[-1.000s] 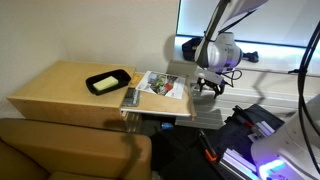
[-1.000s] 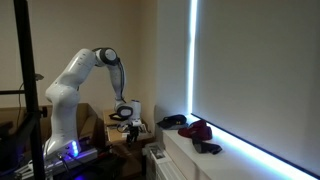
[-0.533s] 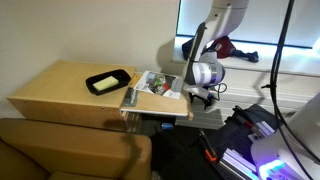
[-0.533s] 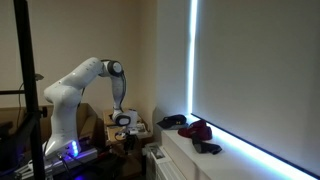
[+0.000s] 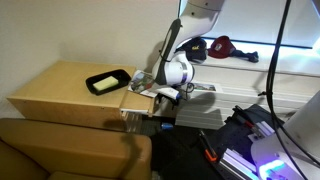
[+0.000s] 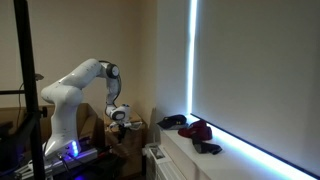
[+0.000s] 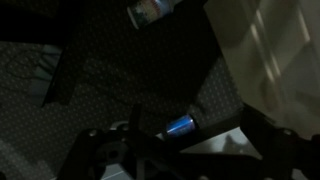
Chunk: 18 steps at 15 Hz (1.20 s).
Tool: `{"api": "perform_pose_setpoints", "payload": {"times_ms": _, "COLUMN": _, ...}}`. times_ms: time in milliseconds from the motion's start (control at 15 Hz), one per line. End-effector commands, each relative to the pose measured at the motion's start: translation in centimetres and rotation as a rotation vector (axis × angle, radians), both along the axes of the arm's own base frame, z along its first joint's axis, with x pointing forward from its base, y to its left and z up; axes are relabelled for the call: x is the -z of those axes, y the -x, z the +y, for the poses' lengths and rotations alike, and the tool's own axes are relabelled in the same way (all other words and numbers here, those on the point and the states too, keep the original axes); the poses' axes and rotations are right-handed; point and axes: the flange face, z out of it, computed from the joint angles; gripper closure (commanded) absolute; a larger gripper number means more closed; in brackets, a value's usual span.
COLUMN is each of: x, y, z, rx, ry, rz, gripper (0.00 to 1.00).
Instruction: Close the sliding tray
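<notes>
The sliding tray [image 5: 141,86] is a light-wood board with a colourful printed sheet, and only a short part of it sticks out from the side of the wooden cabinet top [image 5: 55,90]. My gripper [image 5: 166,95] sits low against the tray's outer edge, and the arm covers much of the sheet. In an exterior view the gripper [image 6: 121,121] is beside the cabinet. The wrist view is dark: it shows a pale wood edge [image 7: 270,50] at the upper right, with the two dark fingers [image 7: 185,150] standing apart at the bottom and nothing between them.
A small black dish [image 5: 107,82] with yellow contents lies on the cabinet top near the tray. A brown sofa back [image 5: 70,150] is in front. A blue can [image 7: 180,125] lies on the dark carpet below. Red and dark items [image 5: 222,47] lie on the window sill.
The arm has swung toward the cabinet and dropped lower. The tray has slid inward with it and now sticks out far less than before.
</notes>
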Motion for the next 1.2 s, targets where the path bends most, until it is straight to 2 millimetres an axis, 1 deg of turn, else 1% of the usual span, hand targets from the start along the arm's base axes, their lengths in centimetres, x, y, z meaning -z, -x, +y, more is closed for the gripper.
{"api": "perform_pose_setpoints", "payload": {"times_ms": 0, "x": -1.0, "y": -1.3, "z": 3.8, "rx": -0.088, "ry": -0.025, "rz": 0.018, "gripper": 0.0}}
{"api": "perform_pose_setpoints", "payload": {"times_ms": 67, "x": -0.9, "y": -1.0, "z": 3.6, "rx": -0.091, "ry": -0.001, "rz": 0.05, "gripper": 0.0}}
{"api": "perform_pose_setpoints", "payload": {"times_ms": 200, "x": -0.4, "y": 0.1, "z": 1.6, "rx": -0.087, "ry": 0.065, "rz": 0.112, "gripper": 0.0}}
{"api": "perform_pose_setpoints", "payload": {"times_ms": 400, "x": 0.1, "y": 1.4, "z": -2.9, "rx": -0.055, "ry": 0.124, "rz": 0.198, "gripper": 0.0}}
{"api": "perform_pose_setpoints", "payload": {"times_ms": 600, "x": 0.4, "y": 2.3, "z": -6.2, "rx": -0.025, "ry": 0.139, "rz": 0.249, "gripper": 0.0}}
{"api": "perform_pose_setpoints", "payload": {"times_ms": 667, "x": 0.7, "y": 1.5, "z": -5.2, "rx": -0.037, "ry": 0.143, "rz": 0.214, "gripper": 0.0}}
{"api": "perform_pose_setpoints", "payload": {"times_ms": 733, "x": 0.7, "y": 1.6, "z": -5.8, "rx": -0.03, "ry": 0.146, "rz": 0.218, "gripper": 0.0}}
{"api": "perform_pose_setpoints", "payload": {"times_ms": 800, "x": 0.7, "y": 1.6, "z": -5.9, "rx": -0.03, "ry": 0.146, "rz": 0.218, "gripper": 0.0}}
{"api": "perform_pose_setpoints", "payload": {"times_ms": 1000, "x": 0.7, "y": 1.5, "z": -5.3, "rx": -0.039, "ry": 0.143, "rz": 0.216, "gripper": 0.0}}
{"api": "perform_pose_setpoints", "payload": {"times_ms": 1133, "x": 0.7, "y": 1.5, "z": -5.2, "rx": -0.04, "ry": 0.142, "rz": 0.216, "gripper": 0.0}}
